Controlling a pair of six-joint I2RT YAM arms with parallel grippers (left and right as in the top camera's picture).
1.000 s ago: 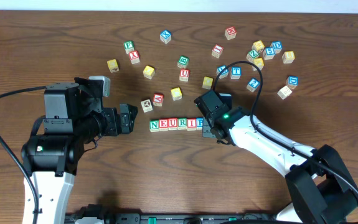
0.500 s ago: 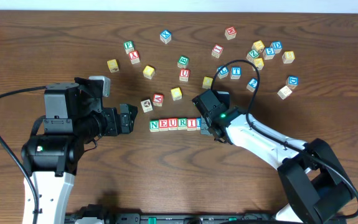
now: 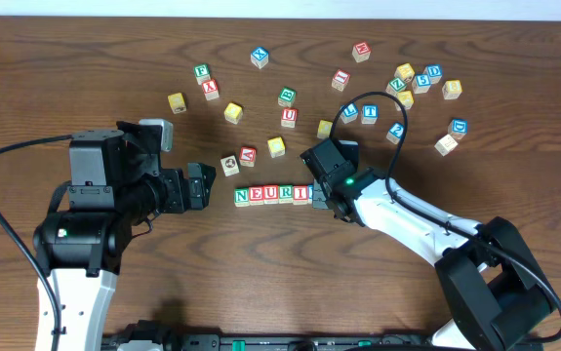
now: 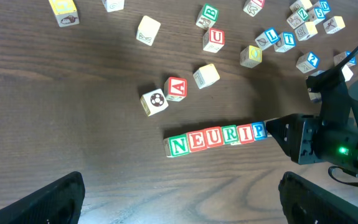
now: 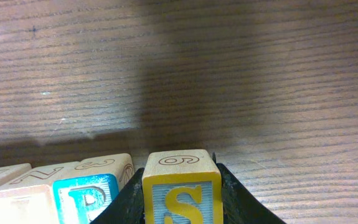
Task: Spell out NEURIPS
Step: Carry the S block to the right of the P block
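Wooden letter cubes lie in a row on the table: green N [image 4: 179, 145], red E [image 4: 197, 141], red U [image 4: 213, 138], green R [image 4: 230, 135], red I [image 4: 245, 132] and blue P [image 4: 259, 130]. Overhead, the row [image 3: 271, 195] runs left to right and its right end is under my right gripper [image 3: 321, 193]. That gripper [image 5: 182, 202] is shut on a yellow-faced S cube [image 5: 182, 186], upright just right of the P cube [image 5: 85, 196], with one finger between the two cubes. My left gripper [image 4: 182, 193] hangs open left of the row, holding nothing.
Loose cubes lie behind the row: a red A [image 3: 248, 156], a ball-picture cube [image 3: 229, 165], a yellow one [image 3: 276, 146], a red U [image 3: 289, 117] and a green B [image 3: 287, 97]. Several more are clustered at the back right [image 3: 407, 83]. A black cable [image 3: 397, 107] loops over them.
My right gripper has slid a little to the left with the S cube, up against the right end of the row, and now covers the P from above. The left arm has not moved.
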